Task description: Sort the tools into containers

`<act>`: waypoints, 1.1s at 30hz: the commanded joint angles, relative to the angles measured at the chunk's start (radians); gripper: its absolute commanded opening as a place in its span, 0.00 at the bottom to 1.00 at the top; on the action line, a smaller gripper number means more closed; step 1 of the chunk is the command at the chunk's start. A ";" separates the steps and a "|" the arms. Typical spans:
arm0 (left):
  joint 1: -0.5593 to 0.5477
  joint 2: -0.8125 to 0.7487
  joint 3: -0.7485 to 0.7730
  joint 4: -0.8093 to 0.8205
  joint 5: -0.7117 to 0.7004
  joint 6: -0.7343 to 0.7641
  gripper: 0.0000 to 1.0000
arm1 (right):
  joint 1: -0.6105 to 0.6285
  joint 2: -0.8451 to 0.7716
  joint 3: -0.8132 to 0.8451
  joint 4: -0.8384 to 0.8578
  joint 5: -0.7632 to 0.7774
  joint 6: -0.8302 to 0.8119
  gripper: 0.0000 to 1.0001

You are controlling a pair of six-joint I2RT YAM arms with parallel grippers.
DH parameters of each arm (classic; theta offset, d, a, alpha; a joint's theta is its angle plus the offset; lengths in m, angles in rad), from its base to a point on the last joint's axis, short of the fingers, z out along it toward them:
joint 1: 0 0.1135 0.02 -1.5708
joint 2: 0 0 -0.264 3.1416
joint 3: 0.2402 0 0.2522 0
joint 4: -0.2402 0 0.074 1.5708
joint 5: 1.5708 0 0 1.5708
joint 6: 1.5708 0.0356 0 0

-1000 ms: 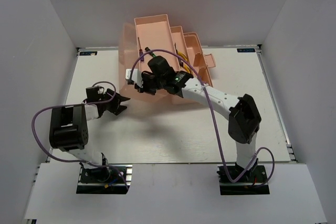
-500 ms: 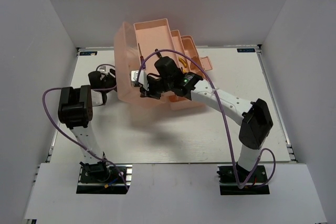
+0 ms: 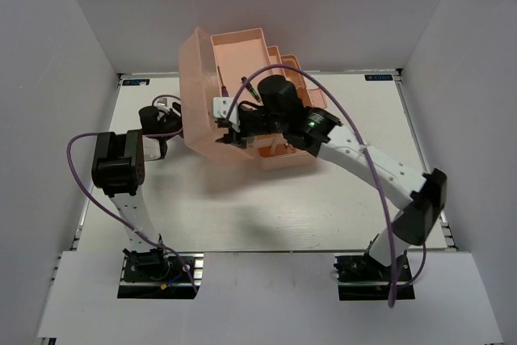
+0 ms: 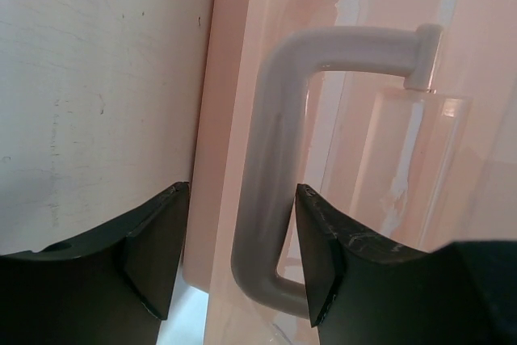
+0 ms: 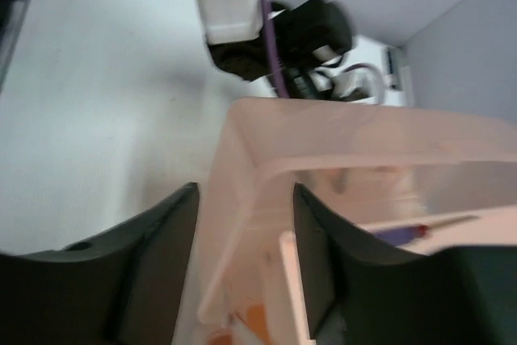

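Your left claw (image 4: 242, 195) has swung up off the open table (image 3: 266, 199) in the last second and come in against the left side of the toolbox (image 3: 236, 35). Your right arm (image 3: 380, 171) has meanwhile stretched further across, its elbow pushed out toward the right edge of the table.

Left claw: the jaws are spread wide and hold nothing. Between the two fingers you have the pink edge of the lid (image 3: 194, 94) and, just to the right of it, the grey handle (image 4: 271, 159). The handle runs up and away from the claw, then bends off to the right. It sits close to the right finger (image 4: 319, 256), but I cannot tell whether they touch. Bare table lies out beyond the left finger.

Right claw (image 5: 244, 191): this one is about half open and grips nothing. The translucent rim of the lid runs straight ahead between its fingers, and I cannot tell if either finger touches it. Ahead and to the right of this claw, seen through the plastic, a slim screwdriver (image 5: 414, 232) with a bluish handle lies inside the box. It is blurred. Straight ahead, past the lid, you can see the left arm (image 5: 283, 30).

From above, the right claw hangs over the front-left part of the toolbox. A small tool (image 3: 252, 89) with a touch of green lies in the tray just beyond it.
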 commanded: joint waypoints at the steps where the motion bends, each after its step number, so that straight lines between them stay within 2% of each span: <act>1: -0.021 -0.027 0.023 0.030 0.050 -0.005 0.65 | -0.005 -0.128 -0.041 0.130 0.083 -0.036 0.49; 4: -0.030 -0.027 0.043 0.016 0.050 -0.005 0.65 | -0.017 -0.171 -0.081 0.216 0.282 -0.086 0.32; 5: -0.030 -0.027 0.043 0.016 0.050 -0.005 0.65 | -0.031 -0.174 -0.084 0.241 0.335 -0.089 0.09; 6: -0.030 -0.027 0.055 0.016 0.050 -0.005 0.65 | -0.040 -0.165 -0.084 0.262 0.539 -0.097 0.00; 7: -0.030 -0.027 0.072 -0.006 0.050 0.006 0.65 | -0.065 -0.135 -0.082 0.323 0.603 -0.115 0.00; 9: -0.030 -0.036 0.095 -0.029 0.050 0.021 0.65 | -0.140 -0.060 -0.003 0.296 0.714 -0.100 0.00; 10: -0.030 -0.036 0.127 -0.075 0.050 0.050 0.65 | -0.268 -0.002 0.031 0.220 0.811 -0.071 0.00; 11: -0.030 -0.036 0.147 -0.103 0.050 0.067 0.65 | -0.310 0.032 0.141 0.166 0.812 0.041 0.00; 12: -0.030 -0.045 0.170 -0.137 0.050 0.088 0.64 | -0.353 0.118 0.167 0.071 0.812 0.076 0.00; 14: -0.039 -0.045 0.244 -0.244 0.050 0.159 0.64 | -0.488 0.166 0.233 -0.073 0.776 0.151 0.00; 17: -0.048 -0.058 0.353 -0.383 0.050 0.242 0.64 | -0.591 0.249 0.209 -0.173 0.699 0.209 0.00; 21: -0.071 -0.058 0.452 -0.471 0.050 0.279 0.64 | -0.662 0.307 0.165 -0.262 0.595 0.269 0.00; 24: -0.082 -0.058 0.463 -0.481 0.050 0.279 0.64 | -0.698 0.327 0.123 -0.345 0.436 0.299 0.00; 26: -0.093 -0.047 0.477 -0.491 0.050 0.279 0.64 | -0.721 0.339 0.113 -0.382 0.262 0.309 0.00; 27: -0.117 -0.030 0.503 -0.491 0.050 0.279 0.64 | -0.732 0.345 0.109 -0.441 0.095 0.317 0.00; 29: -0.137 -0.006 0.544 -0.504 0.070 0.279 0.64 | -0.738 0.355 0.093 -0.465 0.007 0.337 0.00; 30: -0.161 0.011 0.563 -0.529 0.070 0.279 0.64 | -0.743 0.356 0.083 -0.477 -0.087 0.343 0.00; 33: -0.215 0.080 0.635 -0.553 0.108 0.279 0.64 | -0.751 0.361 0.060 -0.491 -0.207 0.374 0.00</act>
